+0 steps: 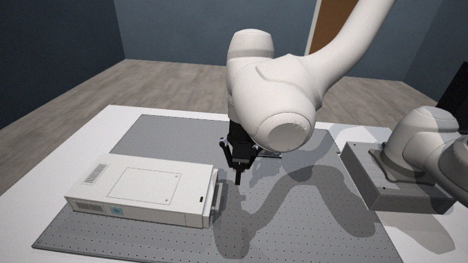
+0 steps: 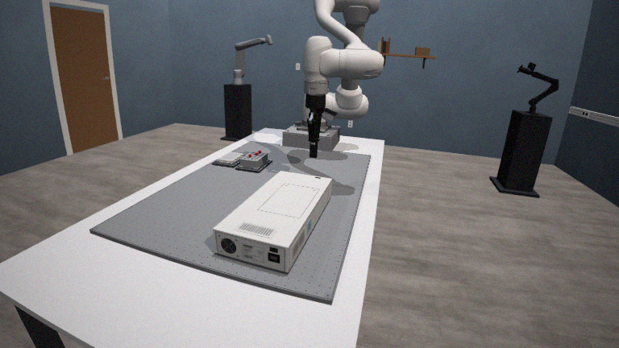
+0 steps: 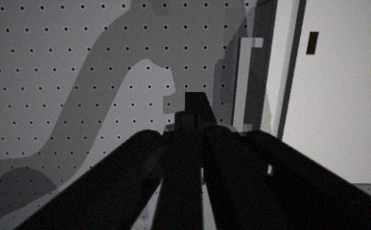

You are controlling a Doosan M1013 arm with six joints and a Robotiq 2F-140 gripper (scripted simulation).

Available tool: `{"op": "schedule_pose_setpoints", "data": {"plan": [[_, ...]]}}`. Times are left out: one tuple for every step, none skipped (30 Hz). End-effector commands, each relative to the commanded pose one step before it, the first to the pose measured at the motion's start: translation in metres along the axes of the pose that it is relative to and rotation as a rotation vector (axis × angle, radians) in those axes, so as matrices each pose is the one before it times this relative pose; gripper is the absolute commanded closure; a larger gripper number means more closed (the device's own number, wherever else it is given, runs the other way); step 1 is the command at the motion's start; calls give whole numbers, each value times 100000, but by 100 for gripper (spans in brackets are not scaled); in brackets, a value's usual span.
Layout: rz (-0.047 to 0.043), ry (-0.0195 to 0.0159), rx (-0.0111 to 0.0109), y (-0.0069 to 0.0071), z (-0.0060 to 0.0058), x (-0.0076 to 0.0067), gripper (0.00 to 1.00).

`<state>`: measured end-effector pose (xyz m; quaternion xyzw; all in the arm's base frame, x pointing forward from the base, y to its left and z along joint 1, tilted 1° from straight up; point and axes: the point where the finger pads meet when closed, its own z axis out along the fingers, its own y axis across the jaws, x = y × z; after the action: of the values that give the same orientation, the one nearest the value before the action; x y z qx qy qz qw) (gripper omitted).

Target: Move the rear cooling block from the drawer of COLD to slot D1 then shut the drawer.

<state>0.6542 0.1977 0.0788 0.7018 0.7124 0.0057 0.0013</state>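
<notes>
The white cooler COLD [image 1: 144, 187] lies on the perforated deck, also in the exterior view [image 2: 278, 216]. Its drawer front looks flush with the body. The handle bar [image 1: 218, 196] faces my gripper and shows in the wrist view [image 3: 243, 86]. The small lamp [image 1: 200, 198] on top looks dark, as in the wrist view [image 3: 312, 42]. My gripper [image 1: 237, 180] [image 3: 194, 108] is shut and empty, pointing down just beyond the handle, a little above the deck. A grey cooling block with red-capped tubes [image 2: 253, 159] sits on a deck slot to the side of the cooler.
A second slot with a pale plate [image 2: 228, 158] lies beside the block's slot, farther from the cooler. The arm's base plinth [image 1: 390, 181] stands just beyond the deck's right end. My own arm hides the slots in the top view.
</notes>
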Motion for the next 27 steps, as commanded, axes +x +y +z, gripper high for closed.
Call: {"op": "schedule_pose_setpoints", "data": {"plan": [[-68,17,-338,48,-252,109,90],[0,0,0,0,0,0,90],[0,0,0,0,0,0,90],[0,0,0,0,0,0,90],[0,0,0,0,0,0,90],[0,0,0,0,0,0,90],[0,0,0,0,0,0,90],[0,0,0,0,0,0,90],[0,0,0,0,0,0,90],[46,-211,223,-685,-151,58,65],[10,-16,35,-389,-152,-1,65],[-2,-13,42,-385,-149,-6,65],[0,0,0,0,0,0,65],[0,0,0,0,0,0,65],[-2,1,-15,-366,-149,-2,65],[-2,-12,37,-383,-149,-6,65],[-2,-13,42,-385,-148,-6,65],[-2,-10,26,-380,-148,-5,65],[-2,-6,12,-375,-148,-4,65],[-2,-5,8,-374,-148,-4,65],[-2,-6,10,-375,-148,-4,65],[-2,-7,14,-376,-148,-4,65],[-2,-7,15,-376,-148,-4,65],[-2,-7,15,-376,-148,-4,65],[-2,-7,14,-376,-148,-4,65],[-2,-7,14,-376,-148,-4,65],[-2,-7,13,-376,-148,-4,65]]}}
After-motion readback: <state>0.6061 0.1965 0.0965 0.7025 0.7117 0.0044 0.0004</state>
